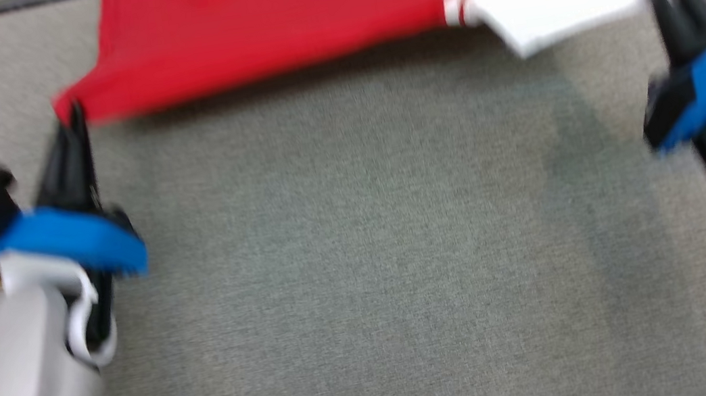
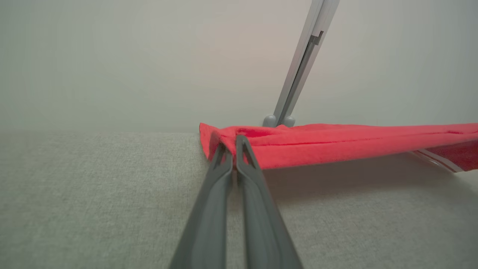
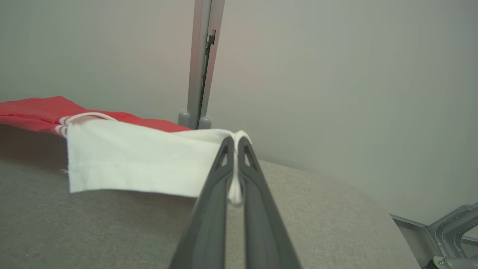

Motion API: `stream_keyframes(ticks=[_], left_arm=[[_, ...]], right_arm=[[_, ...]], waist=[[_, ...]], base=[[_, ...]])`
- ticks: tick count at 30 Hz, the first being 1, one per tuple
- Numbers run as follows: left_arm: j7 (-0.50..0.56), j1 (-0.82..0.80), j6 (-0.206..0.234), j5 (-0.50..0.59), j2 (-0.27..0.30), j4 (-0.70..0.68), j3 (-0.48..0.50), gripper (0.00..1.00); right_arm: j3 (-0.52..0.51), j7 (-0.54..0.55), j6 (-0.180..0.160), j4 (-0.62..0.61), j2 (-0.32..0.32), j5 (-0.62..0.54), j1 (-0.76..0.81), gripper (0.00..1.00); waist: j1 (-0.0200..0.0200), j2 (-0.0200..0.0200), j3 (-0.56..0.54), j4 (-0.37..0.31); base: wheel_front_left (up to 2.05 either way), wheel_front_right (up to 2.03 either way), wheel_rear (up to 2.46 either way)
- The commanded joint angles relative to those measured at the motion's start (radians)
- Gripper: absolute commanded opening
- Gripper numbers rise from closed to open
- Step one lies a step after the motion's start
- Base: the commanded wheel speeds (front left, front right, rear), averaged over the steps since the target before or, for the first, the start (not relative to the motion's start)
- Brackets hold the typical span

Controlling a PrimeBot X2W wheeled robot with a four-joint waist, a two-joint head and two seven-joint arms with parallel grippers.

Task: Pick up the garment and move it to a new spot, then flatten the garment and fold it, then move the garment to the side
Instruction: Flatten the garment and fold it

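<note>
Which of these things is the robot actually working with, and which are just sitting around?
In the job:
red garment, near edge lifted
its white sleeve
left tool, shut on the red corner
right tool, shut on the sleeve

Just there:
grey surface underneath
grey post
metal bracket
pale wall

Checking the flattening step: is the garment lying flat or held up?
Held up: the garment hangs stretched, left gripper pinching its red corner, right gripper its white sleeve; shadow beneath.
</note>
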Motion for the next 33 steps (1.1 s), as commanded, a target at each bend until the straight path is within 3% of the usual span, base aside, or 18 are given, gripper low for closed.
stream_keyframes(ticks=[1,6,12,14,22,27,33], left_arm=[[-0.009,0.050,0.012,-0.005,0.004,-0.011,0.003,0.00],[0.008,0.228,0.041,-0.024,-0.004,-0.055,-0.010,0.00],[0.051,0.423,0.111,-0.013,0.010,-0.166,-0.035,0.00],[0.083,0.510,0.153,-0.002,0.020,-0.240,-0.051,0.00],[0.194,0.713,0.241,0.014,0.059,-0.423,-0.092,0.00],[0.266,0.761,0.260,0.016,0.081,-0.521,-0.119,0.00],[0.332,0.709,0.252,-0.020,0.089,-0.604,-0.109,0.00]], right_arm=[[-0.027,0.037,0.000,-0.033,0.019,0.018,0.074,0.00],[-0.131,0.215,-0.001,-0.168,0.101,0.036,0.325,0.00],[-0.194,0.455,-0.001,-0.337,0.184,0.016,0.567,0.00],[-0.206,0.538,0.000,-0.408,0.205,0.018,0.650,0.00],[-0.241,0.684,0.000,-0.526,0.223,0.017,0.803,0.00],[-0.252,0.737,0.000,-0.585,0.225,0.048,0.854,0.00],[-0.234,0.699,0.000,-0.603,0.225,0.034,0.780,0.00]], waist=[[0.0001,0.0000,-0.073,0.020],[0.0001,0.0000,-0.163,0.036],[0.0001,0.0000,-0.227,0.039],[0.0001,0.0000,-0.244,0.037],[0.0001,0.0000,-0.254,0.041],[0.0001,0.0000,-0.247,0.051],[0.0001,0.0000,-0.231,0.065]], base=[[0.00,0.00,0.00],[0.00,0.00,0.00],[0.00,0.00,0.00],[0.00,0.00,0.00],[0.00,0.00,0.00],[0.00,0.00,0.00],[0.00,0.00,0.00]])
